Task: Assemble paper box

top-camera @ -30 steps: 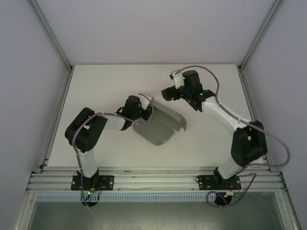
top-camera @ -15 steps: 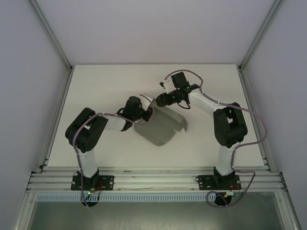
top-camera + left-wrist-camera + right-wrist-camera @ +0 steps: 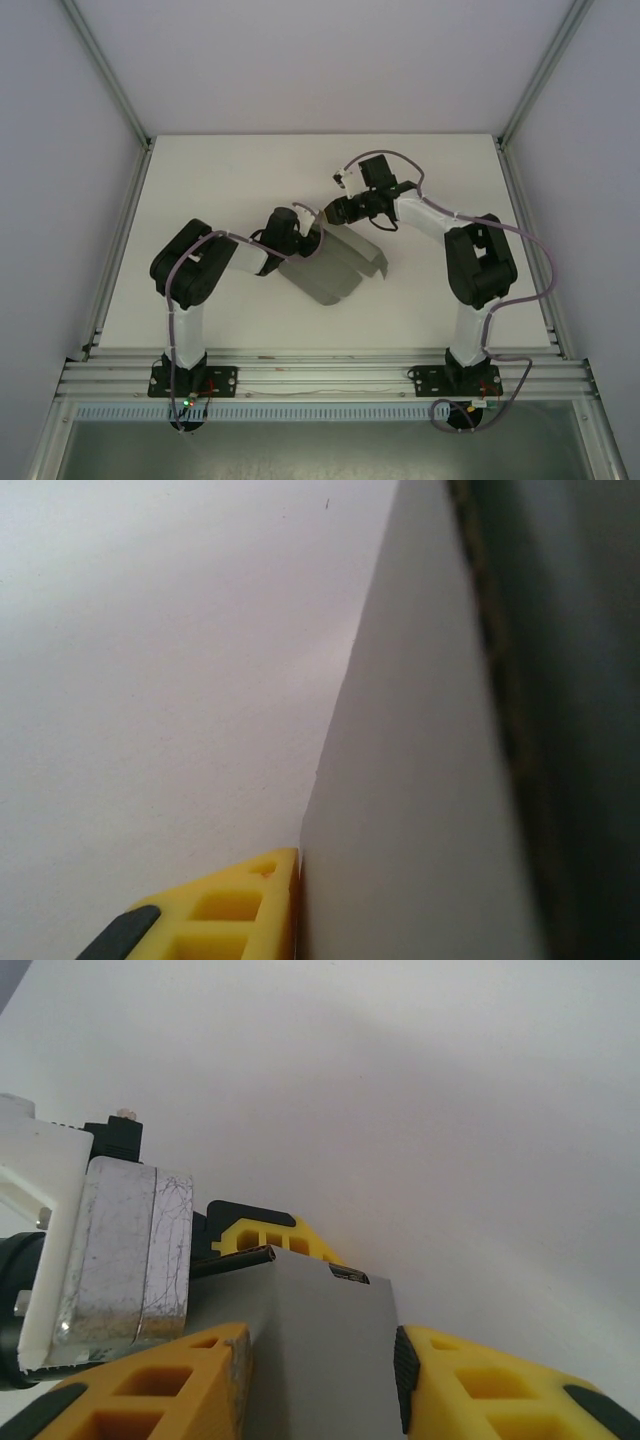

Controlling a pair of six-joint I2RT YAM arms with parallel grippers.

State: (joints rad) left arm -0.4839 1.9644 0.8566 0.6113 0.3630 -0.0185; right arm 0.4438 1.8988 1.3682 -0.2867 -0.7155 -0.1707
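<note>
Nearest, along the aluminium rail (image 3: 330, 372) at the near edge of the tabletop (image 3: 200, 180), we see the left arm's base (image 3: 190, 382) and the right arm's base (image 3: 455, 380). Just beyond, toward the middle of the tabletop, lies the paper box (image 3: 335, 270): plain grey cardboard, partly folded, its panels meeting at creases. It sits askew to the tabletop edges, one corner pointing toward the rail and a notched end toward the right. Its longer run seems to go from far left to near right, though with the folds we cannot be sure.

The left tool (image 3: 303, 237) meets the box at its far left edge. From the left wrist we see one yellow finger (image 3: 235, 912) touching a grey panel that stands on edge, with a dark blurred strip close on the panel's other side; the tool is pinching that panel.

Farther on, the right tool (image 3: 337, 211) reaches in from the right to the box's far edge, just beside the left tool. Its yellow fingers (image 3: 150, 1385) stand spread, a grey panel lying across the gap between them, and past that panel a yellow finger of the left tool shows. Beyond lies bare white tabletop, bounded by pale walls (image 3: 60, 150)
</note>
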